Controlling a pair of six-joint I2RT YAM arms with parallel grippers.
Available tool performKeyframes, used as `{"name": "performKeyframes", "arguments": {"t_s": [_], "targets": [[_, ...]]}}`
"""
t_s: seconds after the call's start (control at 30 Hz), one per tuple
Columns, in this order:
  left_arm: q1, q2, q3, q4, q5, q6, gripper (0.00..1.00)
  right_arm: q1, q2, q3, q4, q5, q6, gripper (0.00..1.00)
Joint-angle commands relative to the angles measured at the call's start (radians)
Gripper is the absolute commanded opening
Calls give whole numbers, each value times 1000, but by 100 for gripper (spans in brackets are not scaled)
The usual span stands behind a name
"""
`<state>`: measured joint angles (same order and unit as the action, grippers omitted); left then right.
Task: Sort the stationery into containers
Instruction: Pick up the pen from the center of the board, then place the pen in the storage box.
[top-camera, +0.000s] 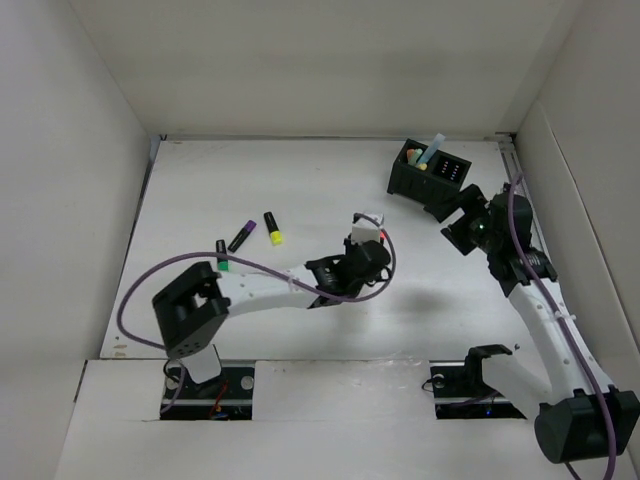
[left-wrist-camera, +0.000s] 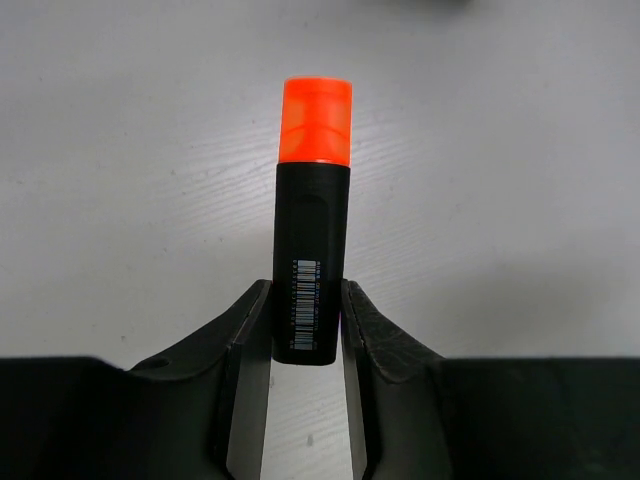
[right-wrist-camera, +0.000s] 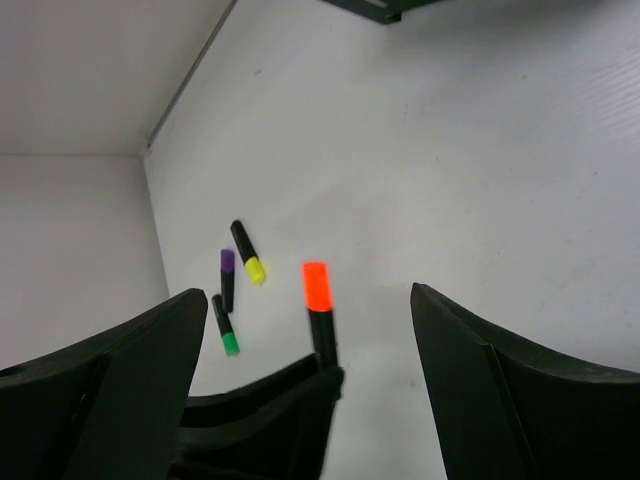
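Black plastic forms the barrel of the orange-capped highlighter (left-wrist-camera: 312, 230), topped by a translucent, bright orange cap. A white barcode label (left-wrist-camera: 306, 285) runs down the barrel near its butt. We see the left claw (left-wrist-camera: 306, 300) pinching that butt end, one finger pressed to each side, so that the barrel and cap stick straight out ahead of the fingertips over the white table (left-wrist-camera: 520, 150). The pen does not touch the table.

Our right claw (right-wrist-camera: 312, 385) stands spread wide with nothing between its fingers. Through the gap, its wrist view looks across at the left claw and the orange cap rising from it. Beyond those lie three loose black pens flat on the table: a yellow-ended marker (right-wrist-camera: 248, 253), a purple-ended marker (right-wrist-camera: 227, 280) and a green-ended marker (right-wrist-camera: 225, 325), close together but not touching.

From above, these three sit off to the left of the left claw, beside its forearm. The black organiser (top-camera: 405, 183) is just beside the right claw's fingertips, on their far side, and well apart from the left claw. A pale blue marker (top-camera: 435, 152) leans out of one compartment, with other pale pens beside it that we cannot make out clearly.
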<state>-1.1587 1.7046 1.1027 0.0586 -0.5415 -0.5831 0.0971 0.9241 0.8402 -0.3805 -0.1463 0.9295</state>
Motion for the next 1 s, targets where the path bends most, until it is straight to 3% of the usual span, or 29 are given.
{"name": "performKeyframes", "arguments": {"t_s": [0.0, 0.07, 0.27, 0.63, 0.77, 0.9, 0.97], "targets": [[31, -127, -52, 93, 60, 22, 0, 6, 5, -41, 107, -148, -17, 89], [57, -169, -101, 122, 95, 31, 0, 39, 41, -72, 153, -186, -17, 89], [226, -260, -251, 302, 420, 31, 0, 203, 148, -78, 267, -188, -6, 91], [235, -304, -316, 368, 486, 54, 0, 374, 453, 71, 314, -90, -6, 91], [235, -315, -325, 368, 505, 63, 0, 383, 487, 106, 315, -67, -6, 81], [235, -324, -325, 357, 494, 63, 0, 383, 487, 106, 315, -52, -15, 54], [235, -324, -325, 357, 482, 63, 0, 374, 487, 106, 315, -62, -15, 45]]}}
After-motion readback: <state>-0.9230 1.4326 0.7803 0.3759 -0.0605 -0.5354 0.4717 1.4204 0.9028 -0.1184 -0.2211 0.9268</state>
